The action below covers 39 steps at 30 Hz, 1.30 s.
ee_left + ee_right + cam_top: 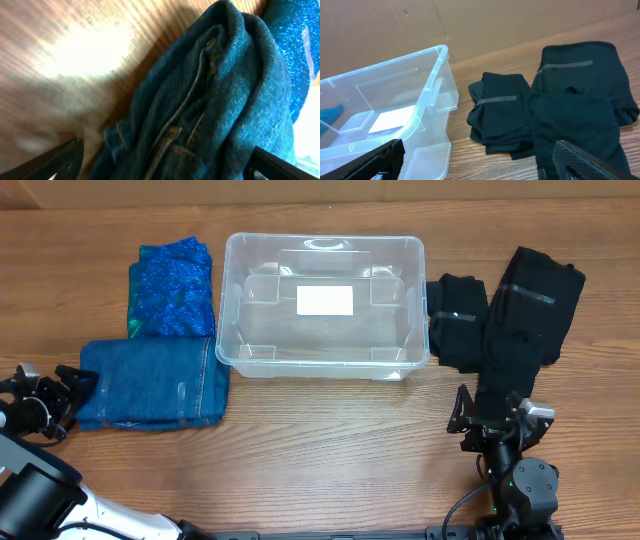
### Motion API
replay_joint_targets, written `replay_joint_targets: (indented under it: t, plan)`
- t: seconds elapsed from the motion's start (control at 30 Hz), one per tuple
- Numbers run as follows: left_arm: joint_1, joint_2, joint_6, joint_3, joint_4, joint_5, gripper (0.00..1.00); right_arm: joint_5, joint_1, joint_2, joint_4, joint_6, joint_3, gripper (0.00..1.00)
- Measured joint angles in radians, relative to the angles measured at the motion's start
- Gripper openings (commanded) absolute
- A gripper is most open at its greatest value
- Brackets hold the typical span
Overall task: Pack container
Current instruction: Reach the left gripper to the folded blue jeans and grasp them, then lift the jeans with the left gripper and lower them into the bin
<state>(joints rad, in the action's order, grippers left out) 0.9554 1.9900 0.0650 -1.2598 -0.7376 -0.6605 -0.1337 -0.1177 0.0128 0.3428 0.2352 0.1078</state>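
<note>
Overhead: clear rectangular plastic container lies ahead, between both arms. Left wrist: left gripper spread wide, folded blue denim jeans between its fingers, perhaps touching. Right wrist: right gripper spread; folded black garments just ahead.

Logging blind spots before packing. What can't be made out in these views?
- Overhead: any print on the white label in the container, too small to read.
- Left wrist: table blurred; jeans cut off by the bottom edge.
- Right wrist: larger black garment cut off by the bottom edge.
</note>
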Motion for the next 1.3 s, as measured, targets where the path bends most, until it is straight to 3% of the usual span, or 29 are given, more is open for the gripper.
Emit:
replay_joint_targets:
  t: [0.07, 0.23, 0.4, 0.5, 0.73, 0.93, 1.03, 1.17, 1.3]
  plan:
    - [-0.020, 0.018, 0.003, -0.011, 0.010, -0.005, 0.81, 0.000, 0.000, 0.000, -0.001, 0.000, 0.000, 1.00]
    - [-0.093, 0.035, 0.016, -0.031, 0.029, -0.020, 0.31, 0.000, 0.000, 0.000, -0.001, 0.000, 0.000, 1.00]
    - [-0.137, 0.035, 0.021, -0.051, 0.008, -0.035, 0.04, 0.000, 0.000, 0.000, -0.001, 0.000, 0.000, 1.00]
    - [-0.137, 0.042, 0.020, -0.080, -0.083, -0.035, 0.04, 0.000, 0.000, 0.000, -0.001, 0.000, 0.000, 1.00]
    - [-0.138, 0.033, 0.021, -0.275, -0.460, -0.028, 0.04, 0.000, 0.000, 0.000, 0.000, 0.000, 0.000, 1.00]
    - [-0.175, -0.216, 0.017, -0.520, -0.687, -0.078, 0.04, 0.000, 0.000, 0.000, 0.000, 0.000, 0.000, 1.00]
    - [-0.214, -0.395, -0.048, -0.592, -0.640, -0.166, 0.04, 0.000, 0.000, 0.000, 0.000, 0.000, 0.000, 1.00]
    - [-0.332, -0.602, -0.307, -0.632, -0.377, -0.259, 0.04, 0.000, 0.000, 0.000, -0.001, 0.000, 0.000, 1.00]
    - [-0.587, -0.725, -0.599, -0.644, -0.195, -0.107, 0.04, 0.000, 0.000, 0.000, -0.001, -0.001, 0.000, 1.00]
